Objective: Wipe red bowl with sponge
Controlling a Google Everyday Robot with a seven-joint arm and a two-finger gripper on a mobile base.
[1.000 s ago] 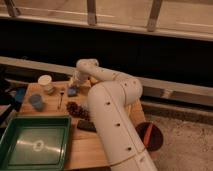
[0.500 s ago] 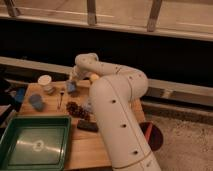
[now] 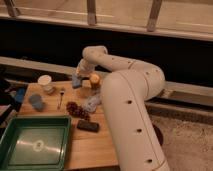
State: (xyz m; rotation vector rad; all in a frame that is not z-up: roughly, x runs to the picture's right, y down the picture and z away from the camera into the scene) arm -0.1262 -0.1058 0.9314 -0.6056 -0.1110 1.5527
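Note:
The red bowl (image 3: 94,79) sits off the right edge of the wooden table (image 3: 95,147), mostly hidden behind the arm. My gripper (image 3: 80,74) hangs just to the left of a small orange object, at the end of the white arm (image 3: 125,95) that curves in from the lower right. The sponge (image 3: 75,81), a small blue block, sits at the gripper's tip, and the gripper appears shut on it. The sponge is beside the left side of a small wooden object; I cannot tell whether they touch.
A pale grey-blue cloth (image 3: 91,103), a dark bumpy object (image 3: 75,109) and a black block (image 3: 87,126) lie mid-table. A white cup (image 3: 45,82), a utensil (image 3: 61,97) and a blue cup (image 3: 36,101) stand to the left. A green tray (image 3: 35,145) fills the front left corner.
The arm's forearm and elbow have swung a little to the right. The gripper stays close beside the wooden object, edging slightly up and right with the sponge.

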